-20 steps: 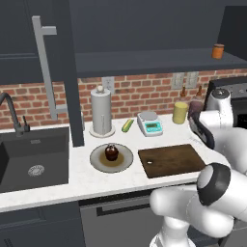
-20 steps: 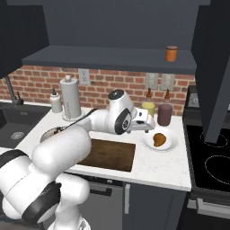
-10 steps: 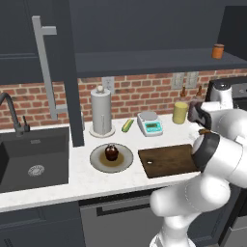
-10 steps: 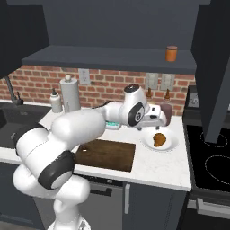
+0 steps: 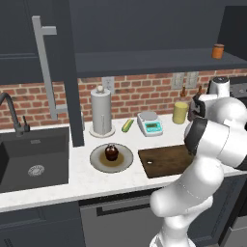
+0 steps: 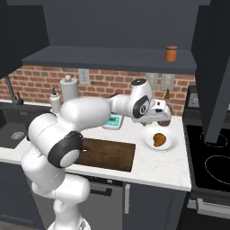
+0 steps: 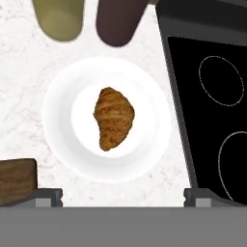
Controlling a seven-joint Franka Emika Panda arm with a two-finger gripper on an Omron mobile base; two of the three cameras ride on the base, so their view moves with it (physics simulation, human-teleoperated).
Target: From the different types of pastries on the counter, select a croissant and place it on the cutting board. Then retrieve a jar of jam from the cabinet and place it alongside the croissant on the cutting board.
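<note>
One croissant (image 7: pixel 114 118) is seen lying in the middle of one white plate (image 7: pixel 58 140) on the worktop (image 7: pixel 19 87), with the claw (image 6: pixel 162 117) held above it and one cutting board (image 6: pixel 108 153) lying just left of the plate. Two fingertips (image 7: pixel 46 195) are seen well apart at the bottom of the hand view, so the claw is spread and holds nothing. Two canisters, one yellowish (image 7: pixel 59 18) and one dark (image 7: pixel 120 20), are cut off beyond the plate, and one jar (image 6: pixel 170 53) stands on the shelf above it.
</note>
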